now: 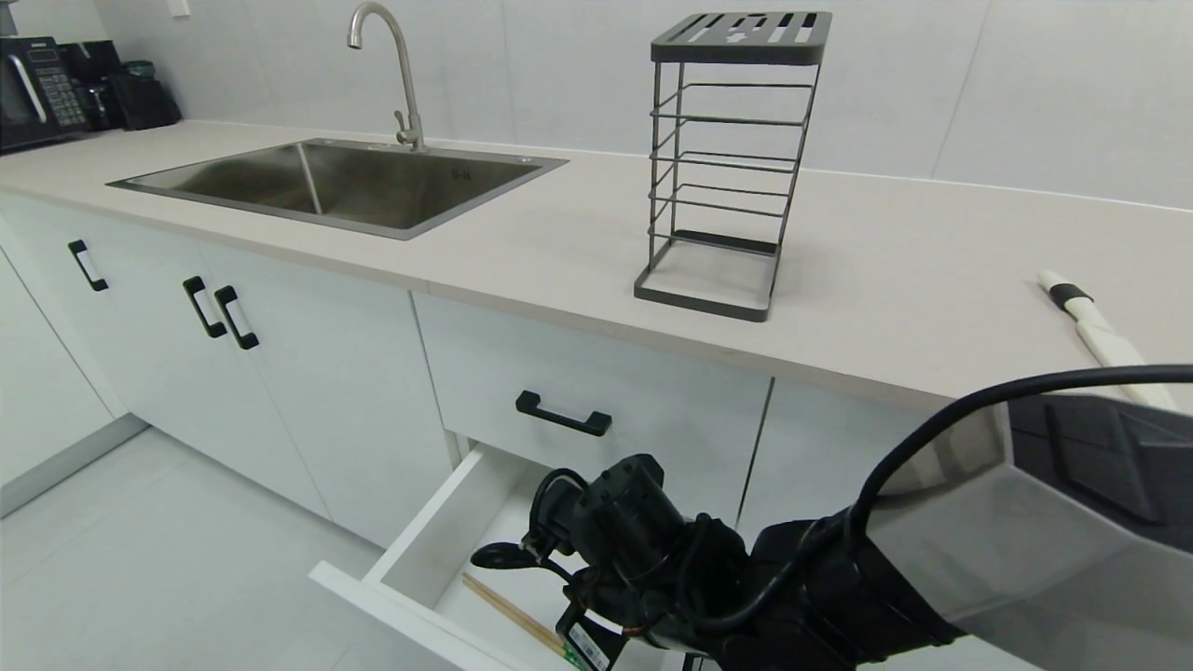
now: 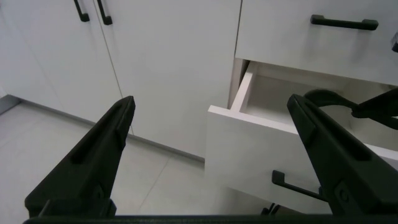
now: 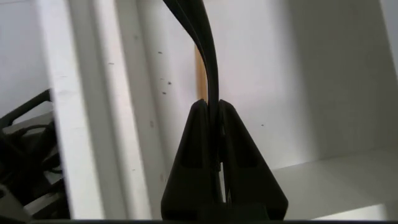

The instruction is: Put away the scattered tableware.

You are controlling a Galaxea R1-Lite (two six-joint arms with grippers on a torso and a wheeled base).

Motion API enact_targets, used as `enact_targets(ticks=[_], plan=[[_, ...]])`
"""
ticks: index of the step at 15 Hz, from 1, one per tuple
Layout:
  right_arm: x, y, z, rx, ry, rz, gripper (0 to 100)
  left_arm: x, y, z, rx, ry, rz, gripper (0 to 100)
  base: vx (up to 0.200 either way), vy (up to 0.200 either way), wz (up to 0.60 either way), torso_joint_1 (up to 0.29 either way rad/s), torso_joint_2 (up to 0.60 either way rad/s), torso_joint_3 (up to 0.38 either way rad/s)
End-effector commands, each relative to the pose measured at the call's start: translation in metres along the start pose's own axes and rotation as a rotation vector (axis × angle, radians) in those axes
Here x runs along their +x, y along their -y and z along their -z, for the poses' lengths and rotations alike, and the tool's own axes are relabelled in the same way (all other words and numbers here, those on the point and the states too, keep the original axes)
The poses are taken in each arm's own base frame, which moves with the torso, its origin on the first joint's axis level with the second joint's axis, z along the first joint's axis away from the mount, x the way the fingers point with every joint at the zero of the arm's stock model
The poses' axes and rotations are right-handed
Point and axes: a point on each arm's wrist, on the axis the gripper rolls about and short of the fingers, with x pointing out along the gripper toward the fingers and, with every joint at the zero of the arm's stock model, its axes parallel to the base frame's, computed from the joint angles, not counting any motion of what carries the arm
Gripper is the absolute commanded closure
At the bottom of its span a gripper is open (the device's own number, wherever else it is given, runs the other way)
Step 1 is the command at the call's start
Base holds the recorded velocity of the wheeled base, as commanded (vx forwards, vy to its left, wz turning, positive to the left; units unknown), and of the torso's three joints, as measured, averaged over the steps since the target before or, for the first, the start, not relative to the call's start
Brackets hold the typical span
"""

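Right gripper (image 3: 211, 109), at six o'clock in the head view, hangs over the open white drawer (image 1: 419, 540), clamped on a slim black spoon (image 1: 499, 556), probably plastic. Pale wooden chopsticks (image 1: 511, 610) lie at the spoon's five o'clock. Left gripper (image 2: 210, 106) gapes wide.

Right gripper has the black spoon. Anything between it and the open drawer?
Nothing visible. The right gripper is shut on the black spoon, held over the open drawer, whose top is uncovered. Chopsticks lie flat on the drawer floor, with bare floor beside them, so they should not block the drop.
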Motion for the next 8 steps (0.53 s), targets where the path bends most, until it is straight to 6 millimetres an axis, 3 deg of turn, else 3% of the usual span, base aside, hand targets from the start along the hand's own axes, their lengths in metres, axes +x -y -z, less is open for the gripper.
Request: enact_targets(ticks=[1, 8], plan=[[0.011, 0.001, 0.005, 0.005, -0.024, 0.016, 100, 0.000, 0.000, 0.000, 0.000, -0.001, 0.000, 0, 0.000, 0.000, 0.00, 0.000, 0.00, 0.000], [0.032, 0.007, 0.002, 0.039, -0.021, 0.044, 100, 0.000, 0.000, 0.000, 0.000, -0.001, 0.000, 0, 0.000, 0.000, 0.00, 0.000, 0.00, 0.000]])
